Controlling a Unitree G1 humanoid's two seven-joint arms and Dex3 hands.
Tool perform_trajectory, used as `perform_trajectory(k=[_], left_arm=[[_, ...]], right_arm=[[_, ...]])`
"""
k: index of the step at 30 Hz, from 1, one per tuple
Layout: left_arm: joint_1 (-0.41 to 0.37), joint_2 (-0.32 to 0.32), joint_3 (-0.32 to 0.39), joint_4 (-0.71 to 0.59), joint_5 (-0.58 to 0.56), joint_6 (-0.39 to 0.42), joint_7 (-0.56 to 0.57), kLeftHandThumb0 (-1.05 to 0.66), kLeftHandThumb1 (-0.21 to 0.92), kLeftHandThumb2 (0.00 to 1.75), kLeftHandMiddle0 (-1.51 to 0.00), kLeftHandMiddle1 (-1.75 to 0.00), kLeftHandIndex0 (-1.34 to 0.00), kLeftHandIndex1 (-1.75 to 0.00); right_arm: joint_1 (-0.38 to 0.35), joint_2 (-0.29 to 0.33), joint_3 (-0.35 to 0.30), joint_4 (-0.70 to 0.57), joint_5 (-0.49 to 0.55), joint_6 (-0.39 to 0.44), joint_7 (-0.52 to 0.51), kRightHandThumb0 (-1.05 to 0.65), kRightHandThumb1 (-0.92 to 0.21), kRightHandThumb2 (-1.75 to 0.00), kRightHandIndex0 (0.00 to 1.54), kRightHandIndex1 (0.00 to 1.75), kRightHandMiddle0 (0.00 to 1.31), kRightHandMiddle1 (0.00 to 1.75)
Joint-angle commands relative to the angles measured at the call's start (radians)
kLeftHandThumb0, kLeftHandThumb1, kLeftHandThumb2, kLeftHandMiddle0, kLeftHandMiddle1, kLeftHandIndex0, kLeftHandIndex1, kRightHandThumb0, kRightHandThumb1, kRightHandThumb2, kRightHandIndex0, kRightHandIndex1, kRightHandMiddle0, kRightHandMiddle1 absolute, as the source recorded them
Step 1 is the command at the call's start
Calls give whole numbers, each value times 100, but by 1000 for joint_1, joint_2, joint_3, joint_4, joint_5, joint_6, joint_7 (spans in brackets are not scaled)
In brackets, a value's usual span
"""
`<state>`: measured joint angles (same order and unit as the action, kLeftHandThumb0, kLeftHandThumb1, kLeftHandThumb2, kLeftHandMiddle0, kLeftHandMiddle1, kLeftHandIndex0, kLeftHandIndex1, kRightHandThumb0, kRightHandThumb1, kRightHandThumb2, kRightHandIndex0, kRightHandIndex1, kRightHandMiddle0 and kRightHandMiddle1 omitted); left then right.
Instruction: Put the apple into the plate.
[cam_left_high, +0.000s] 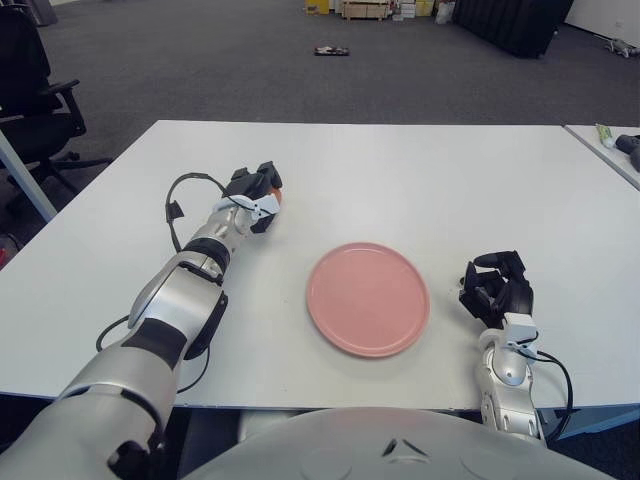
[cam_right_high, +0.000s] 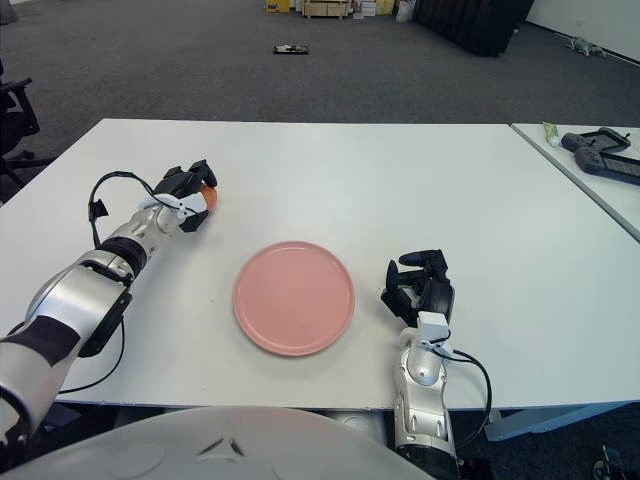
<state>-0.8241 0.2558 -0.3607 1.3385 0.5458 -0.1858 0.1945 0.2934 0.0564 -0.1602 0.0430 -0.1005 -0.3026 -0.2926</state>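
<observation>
Far left, at about ten o'clock from the plate: left hand (cam_left_high: 254, 190), fingers curled around the apple (cam_right_high: 208, 197), only a sliver of orange-red showing between them, low over the white table (cam_left_high: 420, 180). At centre, lying flat and bare: pink plate (cam_left_high: 367, 298), well apart from the apple. At three o'clock of the plate, near the table's front edge: right hand (cam_left_high: 496, 288), fingers curled inward, gripping nothing.

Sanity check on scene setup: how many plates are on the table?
1. The pink plate lies on the white table, between the left hand, which is closed around the apple, and the idle right hand. Nothing shows that could hide another.
</observation>
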Motion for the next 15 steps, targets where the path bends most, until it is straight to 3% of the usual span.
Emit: perform_trajectory(k=[1, 15], left_arm=[[36, -16, 46, 32, -50, 28, -97, 0, 11, 151, -82, -160, -54, -175], [-12, 1, 195, 6, -194, -9, -190, 0, 12, 150, -82, -159, -53, -175]], right_arm=[[-17, -2, -4, 2, 1, 4, -1, -38, -68, -86, 60, 150, 34, 175], [-32, 3, -6, 24, -3, -11, -15, -39, -66, -88, 60, 154, 35, 175]])
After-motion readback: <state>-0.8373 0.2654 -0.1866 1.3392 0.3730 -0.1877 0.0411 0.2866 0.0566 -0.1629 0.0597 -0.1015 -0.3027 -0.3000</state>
